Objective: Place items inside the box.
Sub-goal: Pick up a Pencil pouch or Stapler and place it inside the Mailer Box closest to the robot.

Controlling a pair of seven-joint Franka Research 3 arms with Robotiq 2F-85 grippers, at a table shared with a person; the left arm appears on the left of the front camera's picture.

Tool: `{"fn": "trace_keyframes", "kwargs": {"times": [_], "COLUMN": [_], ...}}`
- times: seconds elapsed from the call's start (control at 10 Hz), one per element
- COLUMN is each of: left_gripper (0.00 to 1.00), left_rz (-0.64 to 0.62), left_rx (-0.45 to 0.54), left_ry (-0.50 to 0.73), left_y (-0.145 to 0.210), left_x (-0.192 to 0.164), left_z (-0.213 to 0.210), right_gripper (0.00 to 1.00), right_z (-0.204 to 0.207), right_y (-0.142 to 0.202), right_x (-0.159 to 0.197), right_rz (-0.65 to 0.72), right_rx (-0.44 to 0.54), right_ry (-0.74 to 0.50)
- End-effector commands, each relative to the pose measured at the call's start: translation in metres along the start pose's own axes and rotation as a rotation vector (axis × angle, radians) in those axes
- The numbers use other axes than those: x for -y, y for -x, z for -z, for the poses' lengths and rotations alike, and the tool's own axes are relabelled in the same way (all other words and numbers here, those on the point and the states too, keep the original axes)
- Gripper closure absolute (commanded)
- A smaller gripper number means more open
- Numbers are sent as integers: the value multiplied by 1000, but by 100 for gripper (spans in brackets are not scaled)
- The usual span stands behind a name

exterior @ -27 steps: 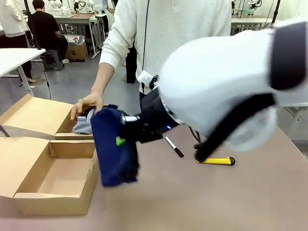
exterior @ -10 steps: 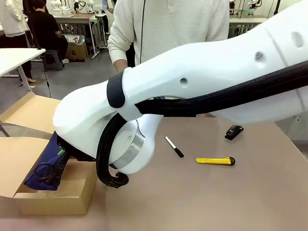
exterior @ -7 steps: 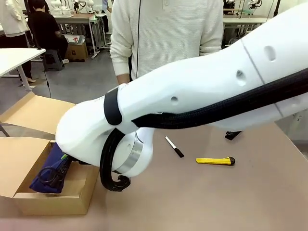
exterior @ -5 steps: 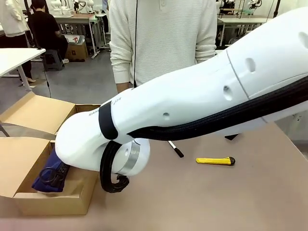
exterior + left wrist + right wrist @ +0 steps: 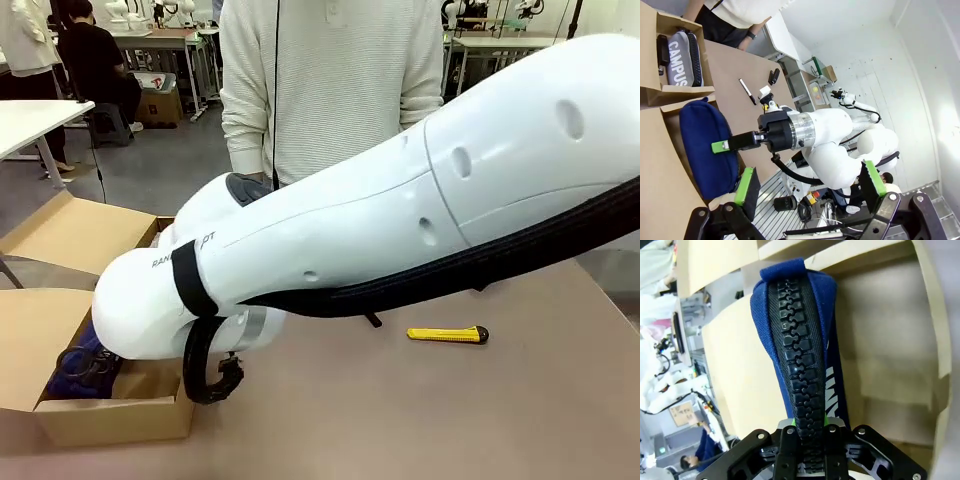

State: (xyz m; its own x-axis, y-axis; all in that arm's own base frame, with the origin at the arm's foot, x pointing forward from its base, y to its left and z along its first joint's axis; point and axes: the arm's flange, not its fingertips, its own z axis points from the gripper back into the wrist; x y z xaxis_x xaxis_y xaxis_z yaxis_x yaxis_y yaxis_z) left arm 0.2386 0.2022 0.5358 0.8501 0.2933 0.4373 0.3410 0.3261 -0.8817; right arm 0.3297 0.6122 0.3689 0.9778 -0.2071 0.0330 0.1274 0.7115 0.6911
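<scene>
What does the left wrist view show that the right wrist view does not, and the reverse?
Left wrist view: a grey pencil case, a marker on the table, and the open left tool. Right wrist view: the zipper teeth close up. Both: the right tool shut on the navy pencil case at the box.

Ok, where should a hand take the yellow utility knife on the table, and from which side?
Probably mid-body, from straight above, pinching across the narrow width: the yellow utility knife lies flat on the table, long axis side to side, both long edges free.
</scene>
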Motion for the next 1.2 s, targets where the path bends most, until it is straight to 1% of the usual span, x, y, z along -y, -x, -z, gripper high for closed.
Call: {"fn": "trace_keyframes", "kwargs": {"times": [0.0,0.2,0.5,0.8,1.1], "left_gripper": [0,0,0,0,0], "left_rz": [26,26,26,26,26], "left_rx": [-2,-2,-2,-2,-2], "left_ry": [9,9,9,9,9], "left_y": [1,1,1,1,1], "left_x": [1,1,1,1,1], "left_z": [-1,-1,-1,-1,-1], "right_gripper": [92,92,92,92,92], "right_z": [15,23,34,35,36], "right_y": [0,-3,-3,-5,-8], "right_x": [-29,-25,-17,-17,-14], "right_rz": [12,17,23,9,35], "right_rx": [8,34,-53,-68,-48], "right_ry": [62,130,204,148,151]}}
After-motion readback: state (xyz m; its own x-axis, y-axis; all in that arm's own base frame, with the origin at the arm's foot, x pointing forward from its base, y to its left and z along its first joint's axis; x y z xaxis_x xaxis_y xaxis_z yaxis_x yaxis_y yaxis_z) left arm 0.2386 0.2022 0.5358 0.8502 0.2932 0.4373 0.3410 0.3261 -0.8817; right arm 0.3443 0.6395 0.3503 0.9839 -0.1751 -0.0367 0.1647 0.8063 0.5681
